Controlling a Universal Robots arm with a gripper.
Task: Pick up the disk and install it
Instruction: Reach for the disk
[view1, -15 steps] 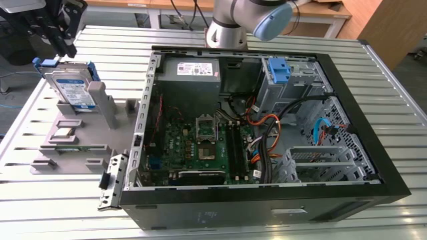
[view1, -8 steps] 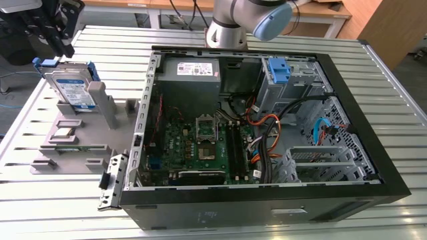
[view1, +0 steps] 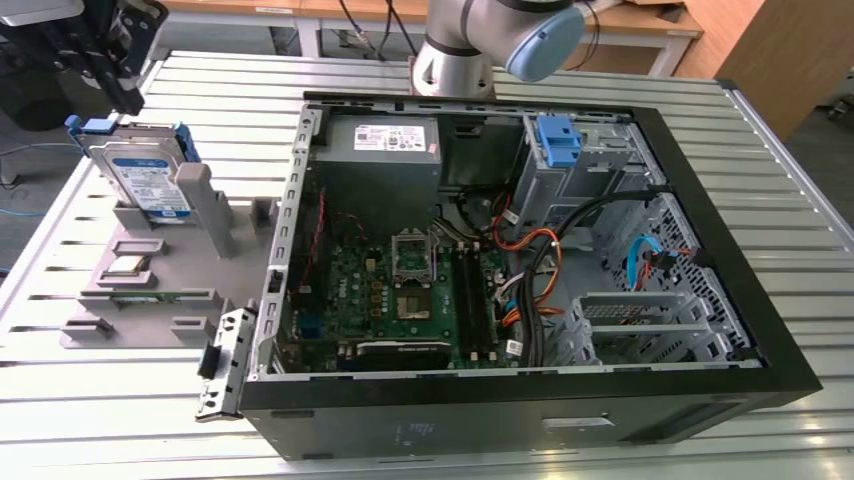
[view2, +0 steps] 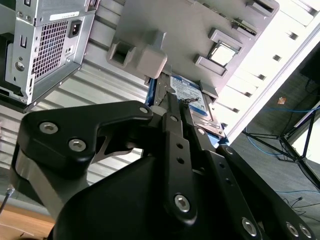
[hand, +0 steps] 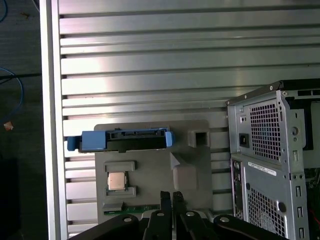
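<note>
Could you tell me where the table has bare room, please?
Free: silver slatted table between the grey holder plate and the exterior view's bottom edge. Crowded: around the blue-framed silver disk, inside the open black computer case.

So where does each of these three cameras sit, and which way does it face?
Exterior view: off the arm, high up, looking down on the table, the open case and the disk; the arm and gripper show.
First wrist view: on the arm, facing straight down at the disk in its grey holder; the gripper shows.
Second wrist view: on the arm, looking slantwise past the gripper at the disk.
Shared: all three show disk and gripper; both wrist views catch the case's back.
</note>
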